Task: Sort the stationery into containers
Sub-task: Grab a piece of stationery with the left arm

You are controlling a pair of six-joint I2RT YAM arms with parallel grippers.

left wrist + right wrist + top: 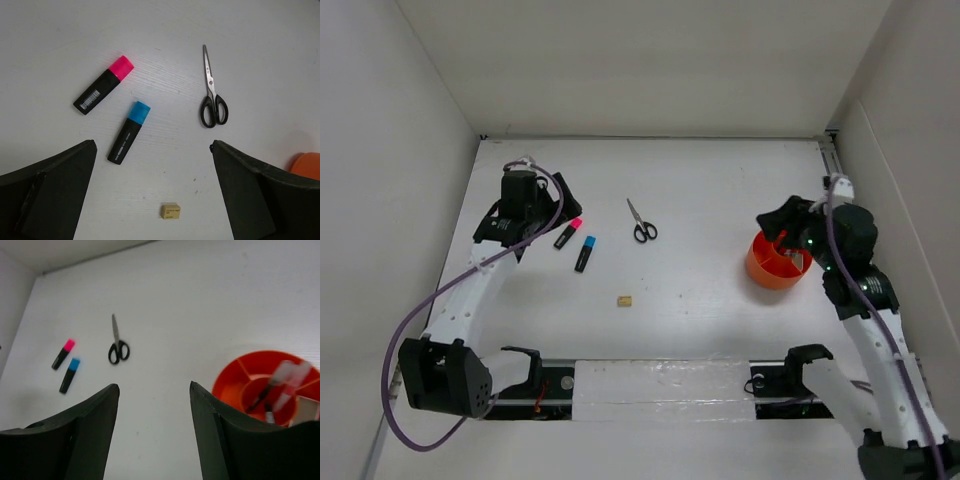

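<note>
White table; scissors long axis near-far, blades far; left claw, right claw spread.

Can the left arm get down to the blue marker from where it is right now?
Likely yes: the left gripper hangs open above the blue marker, which lies flat, clear of the pink marker and eraser.
</note>
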